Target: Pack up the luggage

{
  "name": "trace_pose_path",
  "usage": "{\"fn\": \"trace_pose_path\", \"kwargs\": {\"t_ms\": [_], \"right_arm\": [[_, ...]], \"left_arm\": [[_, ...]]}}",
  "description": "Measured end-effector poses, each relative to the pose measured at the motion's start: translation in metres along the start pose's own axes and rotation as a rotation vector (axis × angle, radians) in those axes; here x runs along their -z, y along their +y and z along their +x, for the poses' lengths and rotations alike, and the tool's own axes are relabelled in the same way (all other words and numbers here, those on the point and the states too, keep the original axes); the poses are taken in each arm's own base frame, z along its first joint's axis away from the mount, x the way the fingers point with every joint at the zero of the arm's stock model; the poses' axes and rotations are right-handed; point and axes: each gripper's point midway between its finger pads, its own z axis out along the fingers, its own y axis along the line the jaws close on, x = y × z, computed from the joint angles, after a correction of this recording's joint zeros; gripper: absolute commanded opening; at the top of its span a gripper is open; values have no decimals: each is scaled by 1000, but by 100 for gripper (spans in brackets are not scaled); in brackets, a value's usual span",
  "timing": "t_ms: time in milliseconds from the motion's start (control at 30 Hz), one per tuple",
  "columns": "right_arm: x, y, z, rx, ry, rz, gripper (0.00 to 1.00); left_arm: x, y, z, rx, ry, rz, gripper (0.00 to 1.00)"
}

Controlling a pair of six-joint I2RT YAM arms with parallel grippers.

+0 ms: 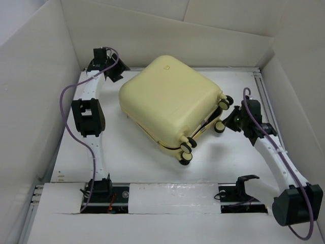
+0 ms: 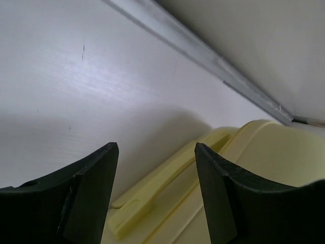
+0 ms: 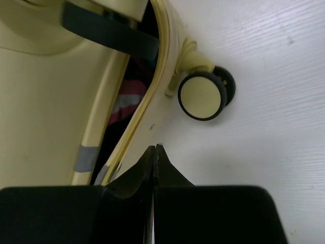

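At the wheel end of the suitcase [image 1: 167, 99], the right gripper [image 3: 155, 150] is clenched, with its tips close to the slightly open seam, near a wheel [image 3: 201, 95]. Behind the suitcase's far-left corner, the left gripper [image 2: 156, 148] is released and holds nothing. The suitcase lies flat on the table [image 1: 228, 168].

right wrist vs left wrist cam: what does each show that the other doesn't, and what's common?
Right wrist only: a caster wheel, a gap at the zip line with striped fabric inside, and the right gripper shut beside that gap. Left wrist only: the left gripper open, framing a moulded handle, plus a metal rail along the far edge. Both: the pale yellow luggage and the white table.
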Motion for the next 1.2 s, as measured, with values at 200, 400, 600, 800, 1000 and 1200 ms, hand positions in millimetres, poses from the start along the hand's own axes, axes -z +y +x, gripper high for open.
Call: {"fn": "trace_pose_path", "kwargs": {"t_ms": [200,400,600,800,1000,1200], "right_arm": [[-52,7,49,46,168,-4,0],[-88,12,61,125,268,73,0],[-160,47,8,245,287,133,0],[-229,141,-89,348,98,-40,62],[-140,233,-142,340,-24,-342,80],[-27,219,-141,369,-101,-457,26]], "left_arm": [[-19,23,65,27,183,-4,57],[-16,34,117,-14,217,19,54],[78,99,144,6,82,-162,54],[201,132,233,-95,192,-315,57],[281,43,163,-222,-51,-217,64],[325,-41,98,-215,-288,-5,67]]}}
